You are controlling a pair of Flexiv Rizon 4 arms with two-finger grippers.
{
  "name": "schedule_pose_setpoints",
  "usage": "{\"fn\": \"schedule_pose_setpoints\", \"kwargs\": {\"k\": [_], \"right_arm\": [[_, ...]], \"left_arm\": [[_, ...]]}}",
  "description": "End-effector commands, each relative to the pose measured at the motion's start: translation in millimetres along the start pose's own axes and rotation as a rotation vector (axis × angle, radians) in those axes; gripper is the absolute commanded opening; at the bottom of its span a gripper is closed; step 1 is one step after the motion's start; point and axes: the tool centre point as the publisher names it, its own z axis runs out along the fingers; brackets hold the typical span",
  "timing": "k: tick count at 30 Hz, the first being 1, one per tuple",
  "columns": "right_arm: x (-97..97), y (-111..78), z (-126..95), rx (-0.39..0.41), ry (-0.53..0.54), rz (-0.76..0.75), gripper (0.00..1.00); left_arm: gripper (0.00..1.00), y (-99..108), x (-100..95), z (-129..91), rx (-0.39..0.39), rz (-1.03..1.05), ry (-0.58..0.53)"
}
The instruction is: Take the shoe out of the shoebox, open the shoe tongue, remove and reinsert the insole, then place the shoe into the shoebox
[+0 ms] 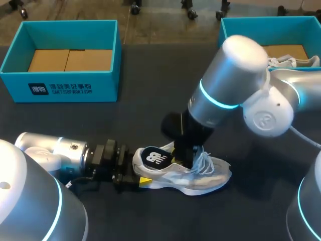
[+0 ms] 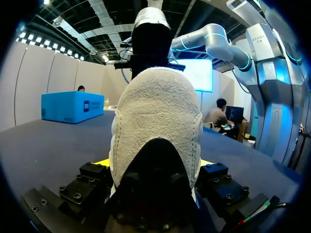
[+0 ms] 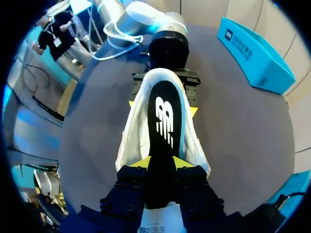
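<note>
Shoe (image 1: 195,175) lies out of its box near the tabletop's (image 1: 150,90) near edge, its heel clamped in the left hand (image 1: 129,174), while the right hand (image 1: 188,156) works at the opening by the black insole (image 1: 153,157), which lies in the shoe. I judge the insole to be in the shoe, with boxing left to do. I count one insole, two shoeboxes, the far-left shoebox (image 1: 65,85) empty, and a second shoe (image 1: 296,61) in the far-right shoebox (image 1: 241,25).

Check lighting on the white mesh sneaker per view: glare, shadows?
Head view: even light, soft glare on the right arm's silver shell, faint shadow beside the white mesh sneaker. Left wrist view: sneaker heel well lit above, dark at its base. Right wrist view: black insole with white logo evenly lit, no glare.
</note>
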Motion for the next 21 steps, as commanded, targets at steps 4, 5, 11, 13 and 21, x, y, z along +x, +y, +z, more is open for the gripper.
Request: {"fn": "schedule_pose_setpoints", "kwargs": {"k": [4, 5, 11, 13, 21], "right_arm": [[6.4, 4.4, 1.0, 0.052, -0.156, 0.027, 0.31], [5.5, 4.3, 1.5, 0.051, -0.157, 0.027, 0.31], [1.4, 0.2, 4.9, 0.07, -0.179, 0.048, 0.34], [0.9, -2.1, 7.5, 0.069, -0.189, 0.057, 0.35], [-6.4, -4.6, 14.2, 0.103, -0.23, 0.095, 0.38]], "left_arm": [[0.0, 4.2, -1.5, 2.0, 0.001, -0.001, 0.0], [0.0, 4.2, -1.5, 2.0, 0.001, -0.001, 0.0], [0.0, 4.2, -1.5, 2.0, 0.001, -0.001, 0.0], [0.0, 4.2, -1.5, 2.0, 0.001, -0.001, 0.0], [0.0, 4.2, -1.5, 2.0, 0.001, -0.001, 0.0]]}}
